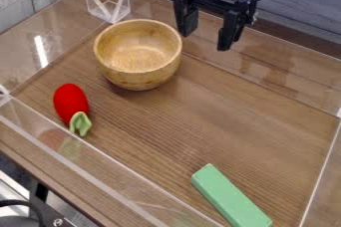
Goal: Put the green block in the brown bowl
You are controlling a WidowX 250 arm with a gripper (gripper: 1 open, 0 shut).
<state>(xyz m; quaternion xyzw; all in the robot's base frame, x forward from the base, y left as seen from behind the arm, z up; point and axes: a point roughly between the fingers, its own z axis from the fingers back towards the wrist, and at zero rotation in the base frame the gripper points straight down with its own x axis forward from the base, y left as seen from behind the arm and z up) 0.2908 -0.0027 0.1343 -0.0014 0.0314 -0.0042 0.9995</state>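
Observation:
A flat mint-green block (229, 209) lies on the wooden table near the front right corner, angled toward the lower right. The round light-brown wooden bowl (138, 53) sits upright at the back left of the table, with nothing inside it. My black gripper (208, 27) hangs at the back, just right of the bowl and above the table. Its fingers point down with a wide gap between them and nothing in it, so it is open. The gripper is far from the green block.
A red strawberry-like toy (71, 104) with a small green tip lies at the left, in front of the bowl. Clear plastic walls (94, 176) fence the table on all sides. A folded clear piece (107, 4) stands at the back left.

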